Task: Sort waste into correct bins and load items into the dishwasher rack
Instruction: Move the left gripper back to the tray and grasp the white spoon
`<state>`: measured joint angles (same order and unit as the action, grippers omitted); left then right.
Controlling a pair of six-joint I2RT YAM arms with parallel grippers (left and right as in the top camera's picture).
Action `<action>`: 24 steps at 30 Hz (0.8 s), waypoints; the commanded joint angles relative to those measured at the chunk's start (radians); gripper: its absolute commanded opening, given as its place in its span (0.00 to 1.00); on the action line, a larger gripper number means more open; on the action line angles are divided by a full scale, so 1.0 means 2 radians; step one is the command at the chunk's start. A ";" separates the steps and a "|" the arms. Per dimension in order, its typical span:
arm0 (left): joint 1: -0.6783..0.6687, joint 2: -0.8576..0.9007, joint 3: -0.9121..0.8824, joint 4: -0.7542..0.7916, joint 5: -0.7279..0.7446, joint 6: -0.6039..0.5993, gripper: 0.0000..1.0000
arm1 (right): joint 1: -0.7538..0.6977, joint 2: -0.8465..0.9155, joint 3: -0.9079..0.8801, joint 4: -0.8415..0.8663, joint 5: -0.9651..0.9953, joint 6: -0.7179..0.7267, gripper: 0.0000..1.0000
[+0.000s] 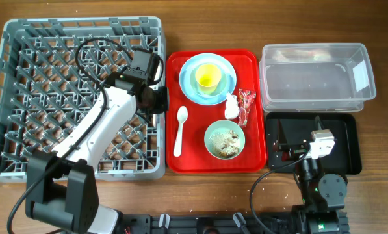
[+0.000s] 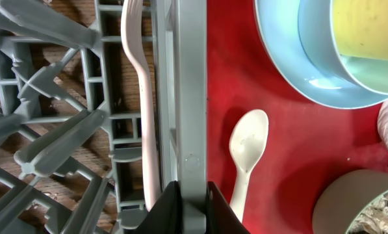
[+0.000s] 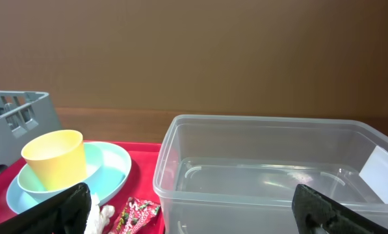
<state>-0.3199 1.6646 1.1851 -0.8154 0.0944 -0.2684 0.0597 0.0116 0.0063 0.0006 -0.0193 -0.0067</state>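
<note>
1 fork in rack, just outside L jaws | L jaws nearly shut astride rack wall | R jaws apart

We see the yellow cup upright in a mint bowl on the blue plate; the white spoon lies beside the crumb-filled bowl; the fork lies inside the grey rack.

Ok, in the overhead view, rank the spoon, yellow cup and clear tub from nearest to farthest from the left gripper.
From the left gripper:
1. Spoon, just right, on the red tray.
2. Yellow cup, farther right on that tray.
3. Clear tub, far right.
</note>
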 commanded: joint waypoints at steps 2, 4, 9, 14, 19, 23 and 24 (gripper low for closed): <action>-0.002 0.004 -0.004 -0.008 -0.011 0.007 0.13 | -0.003 -0.003 -0.001 0.002 -0.004 -0.008 1.00; -0.002 0.004 -0.004 -0.008 -0.011 0.007 0.24 | -0.003 -0.003 -0.001 0.002 -0.004 -0.008 1.00; -0.001 -0.010 0.004 -0.002 -0.054 0.007 0.28 | -0.003 -0.003 -0.001 0.002 -0.004 -0.008 1.00; -0.002 -0.093 0.034 -0.005 -0.050 -0.014 0.29 | -0.003 -0.003 -0.001 0.002 -0.004 -0.008 1.00; -0.006 -0.125 0.031 -0.054 0.101 -0.014 0.10 | -0.003 -0.003 -0.001 0.002 -0.004 -0.008 1.00; -0.037 -0.103 -0.008 -0.044 0.100 -0.014 0.15 | -0.003 -0.003 -0.001 0.002 -0.004 -0.008 1.00; -0.046 -0.096 -0.013 -0.038 0.100 -0.016 0.12 | -0.003 -0.003 -0.001 0.002 -0.004 -0.008 1.00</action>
<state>-0.3672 1.4261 1.2072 -0.9226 0.2596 -0.2943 0.0597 0.0116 0.0063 0.0006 -0.0189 -0.0067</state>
